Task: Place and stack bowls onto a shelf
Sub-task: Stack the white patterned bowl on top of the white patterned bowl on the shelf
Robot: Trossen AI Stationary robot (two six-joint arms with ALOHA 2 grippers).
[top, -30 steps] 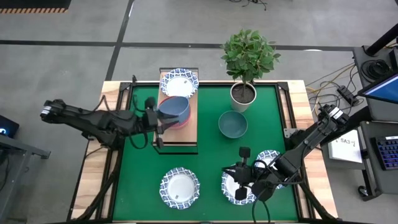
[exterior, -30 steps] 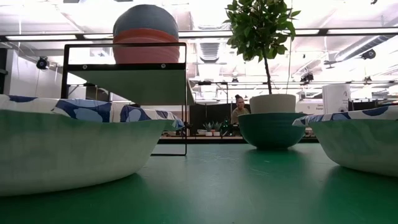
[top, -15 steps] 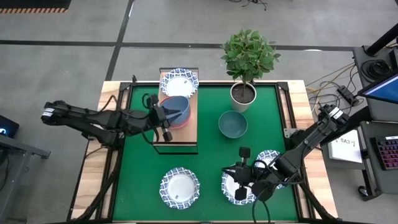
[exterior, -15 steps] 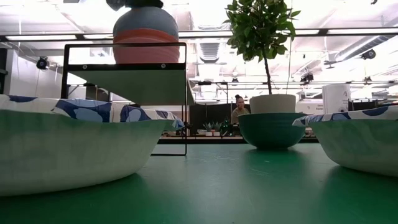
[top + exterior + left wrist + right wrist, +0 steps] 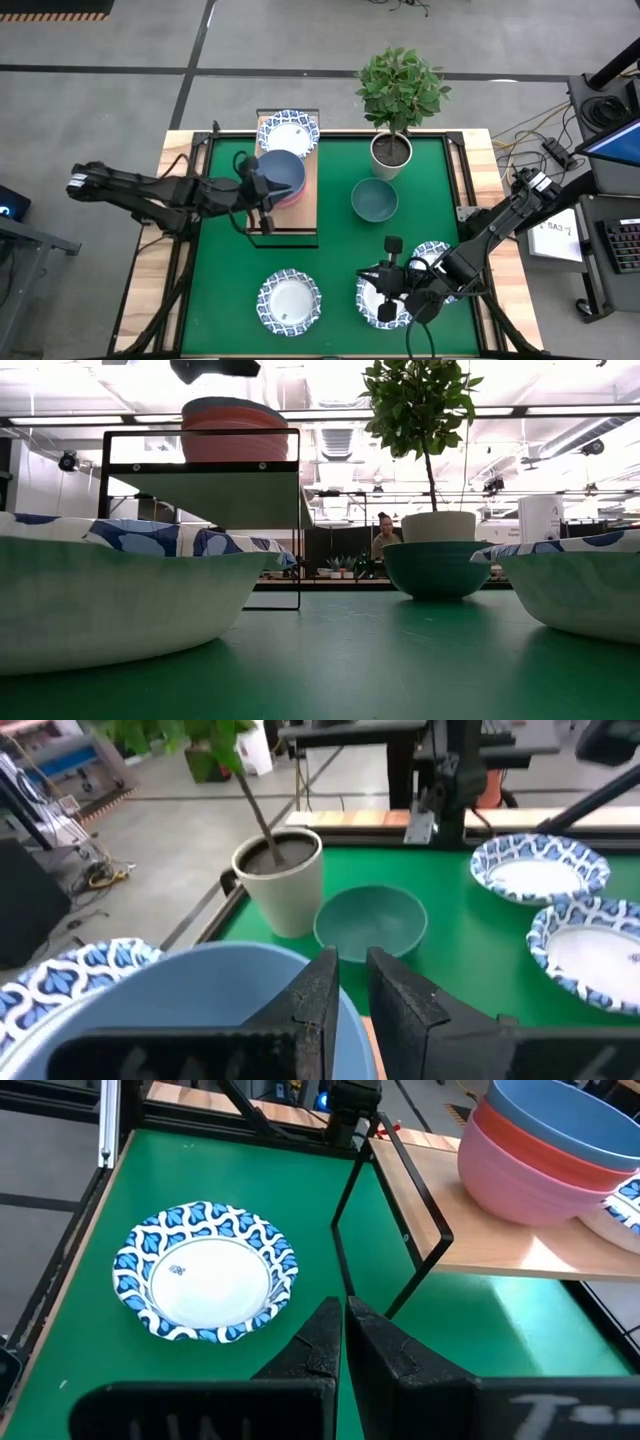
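On the shelf (image 5: 300, 215) the blue bowl (image 5: 283, 172) sits nested in the red and pink bowls (image 5: 235, 435). A white bowl with a blue patterned rim (image 5: 288, 132) stands at the shelf's far end. My left gripper (image 5: 352, 982) hovers over the blue bowl (image 5: 170, 995) on its left side, open by a narrow gap. In the low view it (image 5: 215, 368) shows clear above the stack. The teal bowl (image 5: 374, 199) rests on the mat. My right gripper (image 5: 345, 1320) waits shut over a patterned bowl (image 5: 385, 300) near the table's near edge.
A potted plant (image 5: 391, 150) stands right of the shelf, just beyond the teal bowl. Two more patterned bowls lie on the green mat, one near-left (image 5: 290, 300) and one near-right (image 5: 435, 258). The shelf's black frame (image 5: 350, 1210) stands upright at its near end.
The blue bowl, held raised and tilted over the red bowl a second ago, has sunk level into the stack on the shelf. My left gripper moved a little toward the shelf with it and now stands clear above it.
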